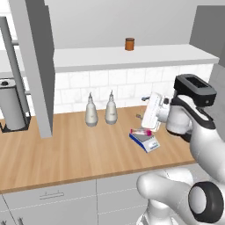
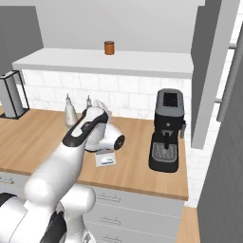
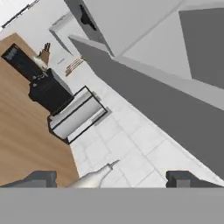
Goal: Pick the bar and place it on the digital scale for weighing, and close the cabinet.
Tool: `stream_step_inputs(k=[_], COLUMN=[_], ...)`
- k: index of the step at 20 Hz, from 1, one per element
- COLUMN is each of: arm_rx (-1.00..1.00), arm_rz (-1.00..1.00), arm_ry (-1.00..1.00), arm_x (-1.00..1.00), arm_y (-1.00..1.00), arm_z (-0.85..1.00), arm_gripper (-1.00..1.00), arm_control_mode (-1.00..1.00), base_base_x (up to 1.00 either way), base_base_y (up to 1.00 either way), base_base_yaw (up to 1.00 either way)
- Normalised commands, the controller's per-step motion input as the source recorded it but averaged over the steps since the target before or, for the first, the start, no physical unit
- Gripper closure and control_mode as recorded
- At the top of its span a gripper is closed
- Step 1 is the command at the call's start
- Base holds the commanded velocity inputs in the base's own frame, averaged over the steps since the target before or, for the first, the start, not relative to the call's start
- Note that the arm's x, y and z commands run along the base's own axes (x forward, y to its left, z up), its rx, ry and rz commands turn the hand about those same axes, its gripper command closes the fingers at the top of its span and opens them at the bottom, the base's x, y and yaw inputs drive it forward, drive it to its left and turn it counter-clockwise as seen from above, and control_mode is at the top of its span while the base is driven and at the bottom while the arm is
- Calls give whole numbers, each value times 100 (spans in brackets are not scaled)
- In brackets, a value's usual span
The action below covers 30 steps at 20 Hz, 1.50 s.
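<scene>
1. Nearest both base cameras is the white arm (image 1: pixel 197 145), which rises over the front edge of the wooden counter (image 1: pixel 66 154) and bends its wrist up toward the tiled back wall (image 1: pixel 127 81).
2. Its gripper (image 3: pixel 113 177) stands well open and holds nothing; in the hand view the two dark fingertips (image 3: pixel 41 177) sit far apart with bare tile between them.
3. That hand view looks up along the wall, with the neck of one bottle (image 3: pixel 98 173) rising between the fingertips.
4. On the counter lies the scale (image 1: pixel 145 139), blue-based with a white front panel, just below the raised hand.
5. Across the scale's plate lies the pink bar (image 1: pixel 141 131), apart from the gripper.
6. From the right base view the arm hides most of the scale (image 2: pixel 105 159), so the bar cannot be made out there.
7. Two pale bottles (image 1: pixel 91 112) stand side by side against the wall, left of the scale in the left base view.
8. Two grey cabinet doors stand swung open, one at the counter's left and one at its right.
9. On the shelf (image 1: pixel 132 57) above the tiles sits a brown jar (image 1: pixel 129 44).
10. Right of the arm in the right base view a black coffee machine (image 2: pixel 167 130) stands on the counter.
11. At the left end a grey roll (image 1: pixel 12 105) stands in a dark frame.
</scene>
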Motion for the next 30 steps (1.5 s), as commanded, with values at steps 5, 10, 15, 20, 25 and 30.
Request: stream_step_inputs(k=[5,10,15,20,25,30], arm_rx=[1,0,0,0,0,0], arm_rz=[-12,-19,-22,-26,-27,-27], arm_ry=[-23,-24,-31,-28,-11,-3], arm_x=[-12,-23,-38,-31,-18,-36], arm_y=[-1,-42,-70,-71,-73,-81], arm_z=[84,66,47,36,38,11], arm_gripper=[-100,-100,-100,-100,-100,-100], arm_control_mode=[-100,-100,-100,-100,-100,-100], base_base_x=[0,0,0,0,0,0], base_base_y=[0,0,0,0,0,0], base_base_yaw=[0,0,0,0,0,0])
